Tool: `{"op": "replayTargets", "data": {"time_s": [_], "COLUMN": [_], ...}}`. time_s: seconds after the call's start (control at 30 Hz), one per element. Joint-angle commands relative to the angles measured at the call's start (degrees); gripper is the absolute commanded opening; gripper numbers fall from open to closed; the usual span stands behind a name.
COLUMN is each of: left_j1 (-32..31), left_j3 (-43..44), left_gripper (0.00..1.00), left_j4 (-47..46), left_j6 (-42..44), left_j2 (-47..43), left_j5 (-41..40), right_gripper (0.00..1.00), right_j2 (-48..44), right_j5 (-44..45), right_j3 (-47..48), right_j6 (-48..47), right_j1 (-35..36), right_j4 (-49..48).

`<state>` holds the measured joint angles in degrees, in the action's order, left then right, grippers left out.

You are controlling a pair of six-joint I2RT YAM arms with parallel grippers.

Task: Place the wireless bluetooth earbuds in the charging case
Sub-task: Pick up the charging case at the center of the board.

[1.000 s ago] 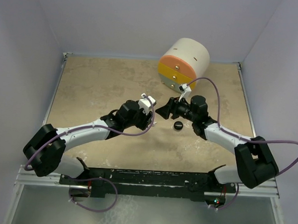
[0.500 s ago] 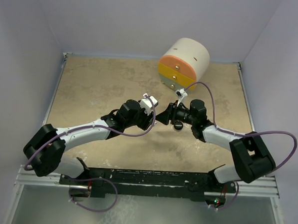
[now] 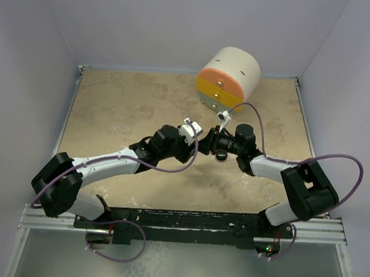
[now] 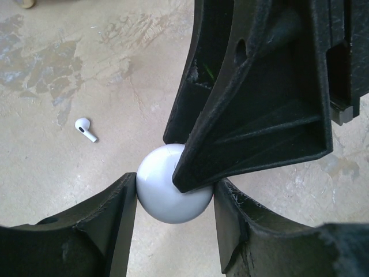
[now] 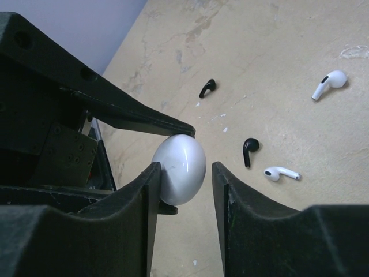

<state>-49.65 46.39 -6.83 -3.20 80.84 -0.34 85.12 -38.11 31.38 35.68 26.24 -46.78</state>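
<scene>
Firmly clamped, the left gripper (image 4: 173,199) holds a glossy white case (image 4: 164,196); the right gripper (image 5: 185,170) brackets it, one finger touching, the other apart. White earbuds (image 5: 330,83) and black earbuds (image 5: 249,150) lie loose on the table (image 3: 112,103) nearby, and a black round case (image 3: 221,154) sits just beside the right gripper in the overhead view.

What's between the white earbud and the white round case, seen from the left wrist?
Only bare tabletop: the left wrist view shows nothing from the white earbud to the white round case.
</scene>
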Motion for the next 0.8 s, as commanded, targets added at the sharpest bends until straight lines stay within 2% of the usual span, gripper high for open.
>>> {"op": "replayTargets", "data": {"time_s": [0.0, 0.23, 0.27, 0.33, 0.4, 0.47, 0.53, 0.6, 0.63, 0.73, 0.77], "left_j1": [-0.4, -0.5, -0.5, -0.5, -0.5, -0.5, -0.5, -0.5, -0.5, -0.5, -0.5], "left_j3": [2.0, 1.2, 1.2, 1.1, 0.7, 0.3, -0.1, -0.4, -0.4, -0.6, -0.6], "left_gripper": [0.00, 0.00, 0.04, 0.21, 0.29, 0.30, 0.20, 0.04, 0.00, 0.00, 0.00], "left_j4": [-4.5, -4.8, -4.7, -4.7, -5.0, -5.5, -6.1, -6.3, -6.4, -6.9, -6.9], "left_j6": [1.5, 1.5, 1.3, 1.1, 0.8, 0.6, 0.4, 0.3, 0.4, 0.5, 0.8], "left_j2": [-1.2, -1.8, -1.6, -1.5, -1.6, -1.9, -2.3, -2.5, -2.7, -2.8, -2.9], "left_j5": [-1.4, -5.0, -5.4, -5.9, -6.2, -6.5, -7.1, -7.7, -7.7, -7.8, -7.8], "right_gripper": [0.39, 0.17, 0.13, 0.07, 0.03, 0.02, 0.02, 0.06, 0.15, 0.49, 0.55], "right_j2": [0.0, -0.9, -1.1, -1.2, -1.2, -1.0, -0.6, -0.3, -0.1, 0.9, 1.3], "right_j5": [-2.6, -2.7, -2.6, -2.5, -2.3, -2.2, -2.2, -2.2, -2.2, -3.6, -4.2], "right_j3": [-0.9, -1.2, -1.1, -1.0, -0.9, -0.9, -0.8, -0.8, -0.8, -0.5, -0.4], "right_j6": [1.3, 2.7, 2.8, 3.1, 3.4, 3.5, 3.7, 3.9, 4.1, 4.0, 4.0], "right_j1": [0.0, -0.1, -0.1, 0.0, 0.0, 0.0, 0.0, 0.0, 0.0, 0.0, 0.0], "right_j4": [-3.6, -3.6, -3.6, -3.5, -3.7, -3.8, -4.1, -4.4, -4.5, -4.8, -4.8]}}
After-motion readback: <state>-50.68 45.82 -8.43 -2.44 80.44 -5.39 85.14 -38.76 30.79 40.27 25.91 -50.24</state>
